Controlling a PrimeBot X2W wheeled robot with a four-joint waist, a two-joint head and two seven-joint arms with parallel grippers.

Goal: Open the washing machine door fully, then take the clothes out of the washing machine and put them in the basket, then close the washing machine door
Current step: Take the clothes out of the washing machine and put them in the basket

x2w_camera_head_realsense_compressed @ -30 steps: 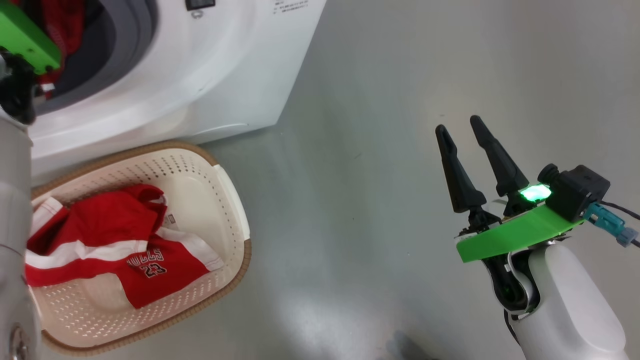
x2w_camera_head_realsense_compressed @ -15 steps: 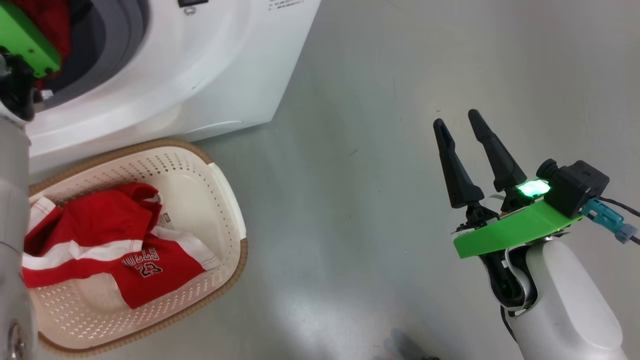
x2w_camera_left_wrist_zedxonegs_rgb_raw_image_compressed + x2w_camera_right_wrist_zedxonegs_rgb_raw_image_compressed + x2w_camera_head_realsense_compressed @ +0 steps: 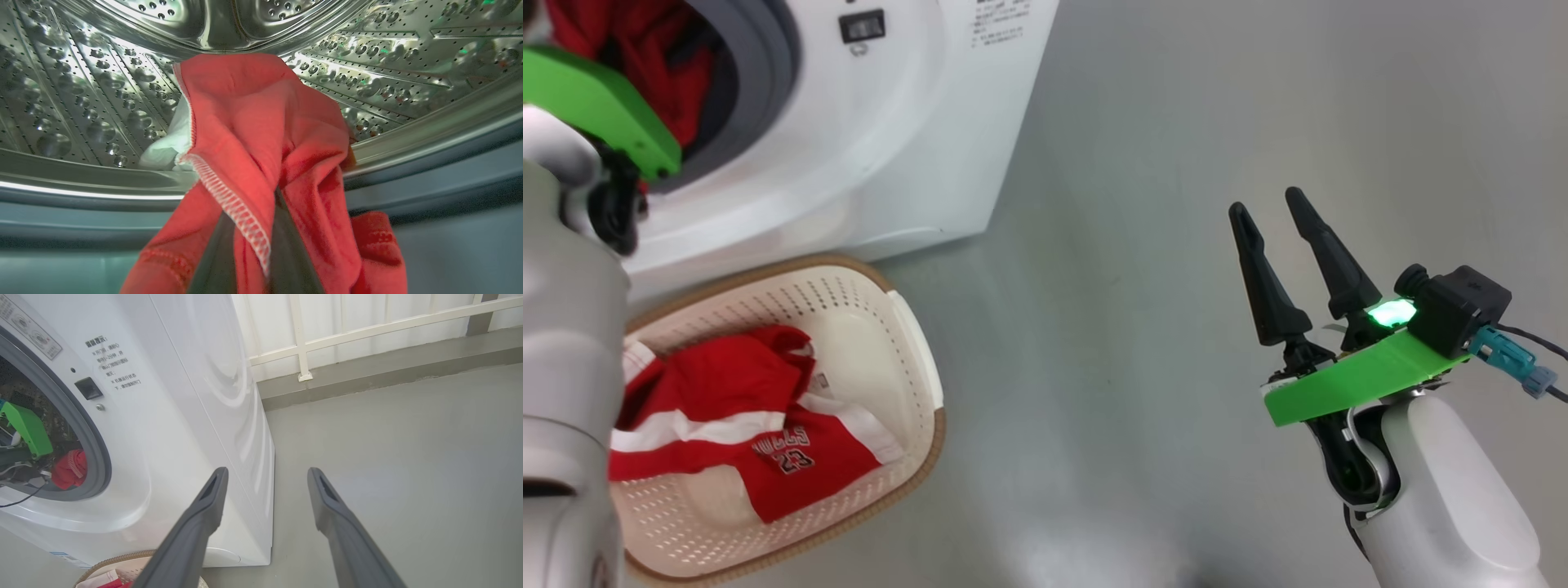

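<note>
The white washing machine [image 3: 890, 147] stands open at the upper left; its door is out of view. My left gripper [image 3: 261, 196] reaches into the steel drum [image 3: 81, 102] and is shut on a red garment [image 3: 261, 122], which drapes over both fingers and hides their tips. More red clothes [image 3: 727, 392], among them a jersey numbered 23, lie in the cream basket [image 3: 923, 359] on the floor in front of the machine. Far to the right, my right gripper [image 3: 1266, 204] hangs open over the floor and holds nothing.
Grey floor [image 3: 1135, 245] stretches between the machine and my right arm. A white railing [image 3: 367, 330] and a low kerb run along the wall behind the machine. My pale left forearm [image 3: 564, 327] covers the basket's left side.
My left gripper has closed on the red garment in the drum. The head camera has shifted a little, so the machine and basket sit slightly lower and further right. The right arm stays put.
</note>
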